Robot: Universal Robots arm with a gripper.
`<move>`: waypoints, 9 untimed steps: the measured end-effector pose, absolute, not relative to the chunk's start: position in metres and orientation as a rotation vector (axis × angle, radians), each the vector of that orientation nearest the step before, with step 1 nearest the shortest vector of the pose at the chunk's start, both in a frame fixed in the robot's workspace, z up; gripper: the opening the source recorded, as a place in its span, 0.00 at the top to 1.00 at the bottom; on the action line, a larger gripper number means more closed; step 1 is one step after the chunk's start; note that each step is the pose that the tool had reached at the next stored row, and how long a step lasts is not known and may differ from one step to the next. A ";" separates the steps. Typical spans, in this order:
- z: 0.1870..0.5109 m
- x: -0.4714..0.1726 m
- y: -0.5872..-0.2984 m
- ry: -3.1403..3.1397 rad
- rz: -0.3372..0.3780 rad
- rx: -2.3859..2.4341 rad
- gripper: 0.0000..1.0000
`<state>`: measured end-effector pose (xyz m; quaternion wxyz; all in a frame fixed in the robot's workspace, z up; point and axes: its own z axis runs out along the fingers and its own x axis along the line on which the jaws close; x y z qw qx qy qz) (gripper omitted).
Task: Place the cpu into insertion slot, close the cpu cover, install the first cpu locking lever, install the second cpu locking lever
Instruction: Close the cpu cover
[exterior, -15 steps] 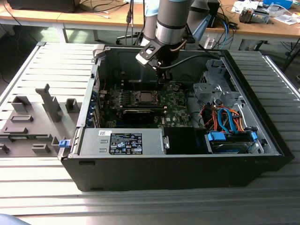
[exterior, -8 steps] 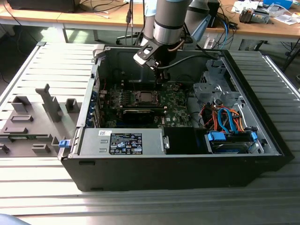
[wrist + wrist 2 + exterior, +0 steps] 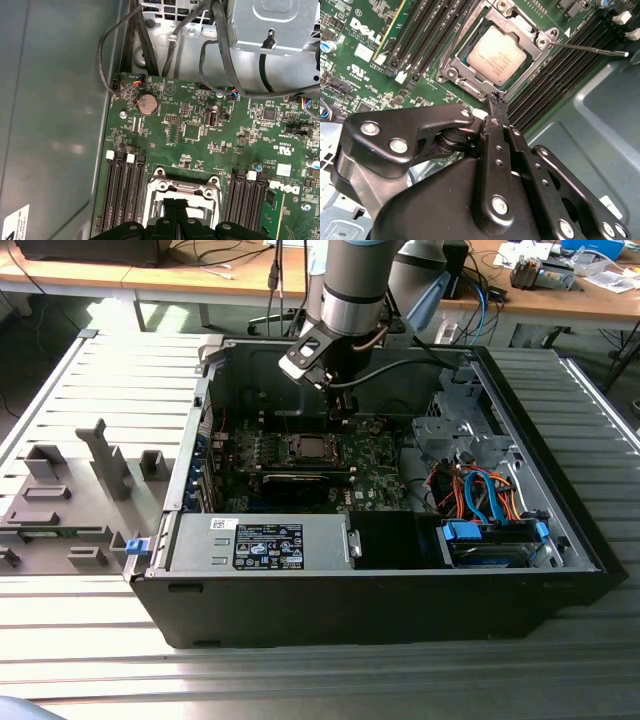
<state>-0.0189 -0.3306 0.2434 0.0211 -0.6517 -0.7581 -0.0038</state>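
Observation:
The cpu (image 3: 497, 52) lies flat in the insertion slot (image 3: 451, 73) on the green board, silver top up. The cpu cover (image 3: 538, 36), a silver frame, lies down around the chip's edges. A thin metal locking lever (image 3: 590, 48) sticks out sideways from one socket corner; a second thin lever (image 3: 465, 35) runs along the opposite side. My gripper (image 3: 497, 100) hangs just off the socket's edge, shut with nothing in it. In the exterior view the gripper (image 3: 341, 410) hovers over the socket (image 3: 312, 448) inside the open computer case. The first wrist view has the fingertips (image 3: 170, 206) over the socket frame (image 3: 182, 186).
Long black memory slots (image 3: 547, 85) flank the socket on both sides. Black cables (image 3: 150, 45) and a metal drive cage (image 3: 272, 22) sit beyond the board. The case wall (image 3: 55, 115) is close. The power supply (image 3: 265, 540) and blue-cabled drives (image 3: 490, 530) fill the case's front.

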 end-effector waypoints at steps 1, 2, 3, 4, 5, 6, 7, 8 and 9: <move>0.243 -0.019 -0.331 -2.350 -0.012 -2.020 0.89; 0.243 -0.020 -0.331 -2.350 -0.012 -2.020 0.89; 0.243 -0.021 -0.331 -2.350 -0.012 -2.020 0.89; 0.243 -0.021 -0.331 -2.350 -0.012 -2.020 0.89; 0.243 -0.021 -0.331 -2.350 -0.012 -2.020 0.89; 0.243 -0.021 -0.331 -2.350 -0.012 -2.020 0.89; 0.243 -0.021 -0.331 -2.350 -0.012 -2.020 0.89; 0.243 -0.021 -0.331 -2.350 -0.012 -2.020 0.89; 0.243 -0.022 -0.331 -2.350 -0.012 -2.021 0.89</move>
